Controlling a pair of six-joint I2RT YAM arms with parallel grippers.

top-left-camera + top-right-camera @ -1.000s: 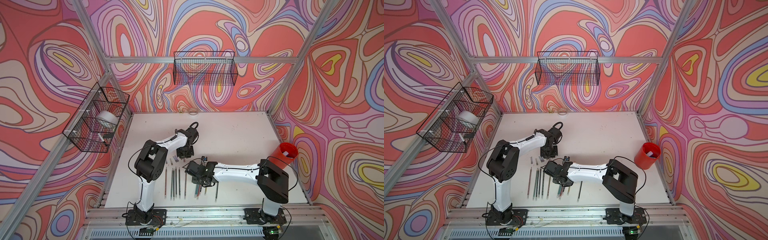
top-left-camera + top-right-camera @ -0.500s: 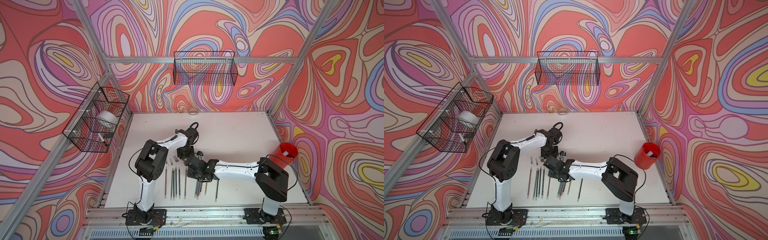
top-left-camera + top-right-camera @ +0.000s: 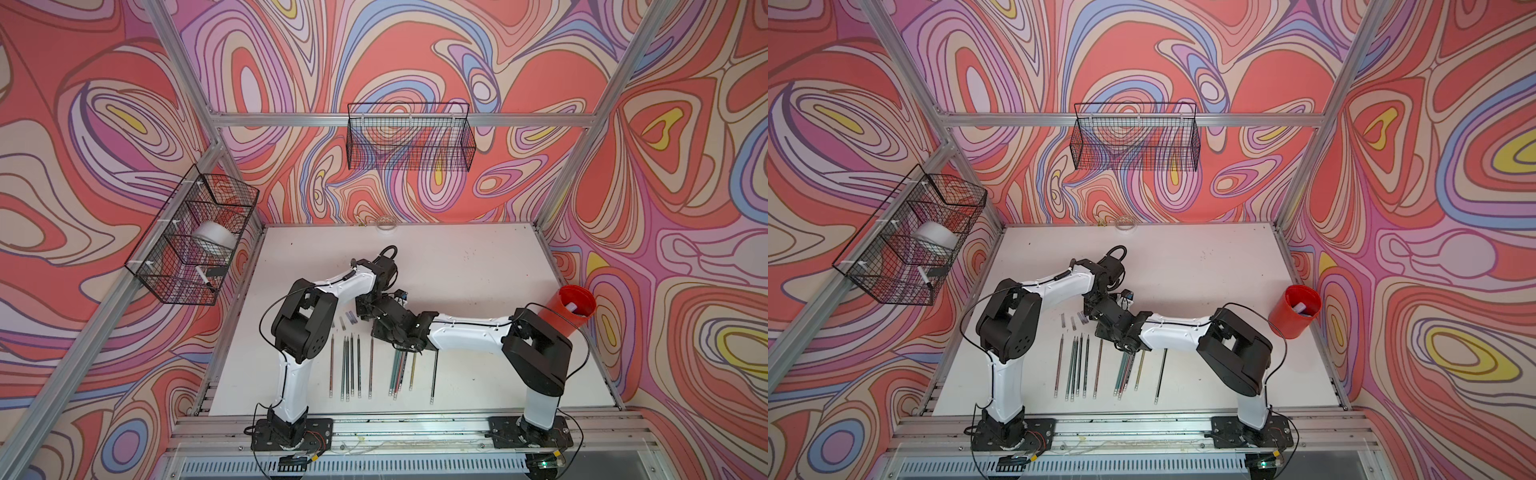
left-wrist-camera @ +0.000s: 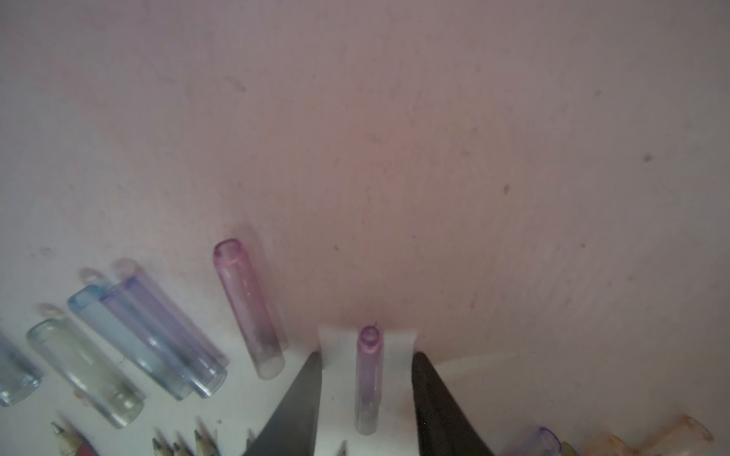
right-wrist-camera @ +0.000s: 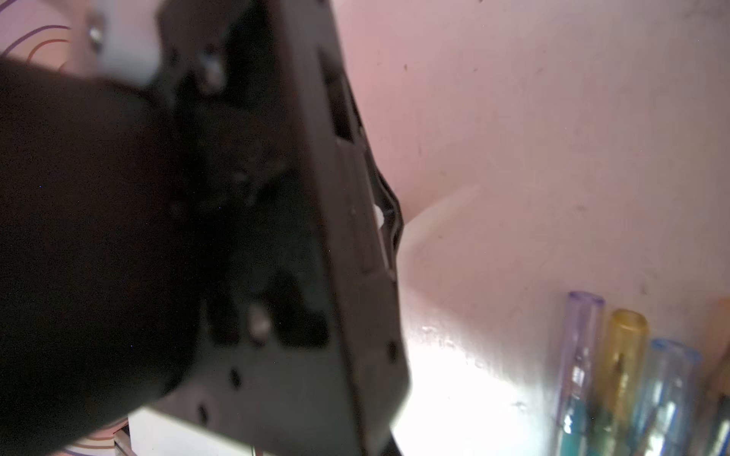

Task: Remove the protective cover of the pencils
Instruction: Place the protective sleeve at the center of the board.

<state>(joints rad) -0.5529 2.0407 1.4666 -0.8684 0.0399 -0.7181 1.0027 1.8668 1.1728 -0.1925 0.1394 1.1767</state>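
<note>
Left hand [image 4: 367, 355] stands narrowly parted, its fingers on either side of a pink protective cover [image 4: 369, 379] that lies on the surface [image 4: 474, 158] and touches neither. Right hand [image 3: 379, 316], at the centre of a top view just above the pencils [image 3: 351, 365], is closed; whether it holds anything is hidden.

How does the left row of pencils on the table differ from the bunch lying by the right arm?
The left row of pencils shows bare sharpened tips; the right bunch of pencils still wears translucent covers, seen in the right wrist view. The left row lies parallel and mostly spaced; the right bunch is slanted, several touching. Both lie flat on the white table, eraser ends toward the arm bases.
</note>
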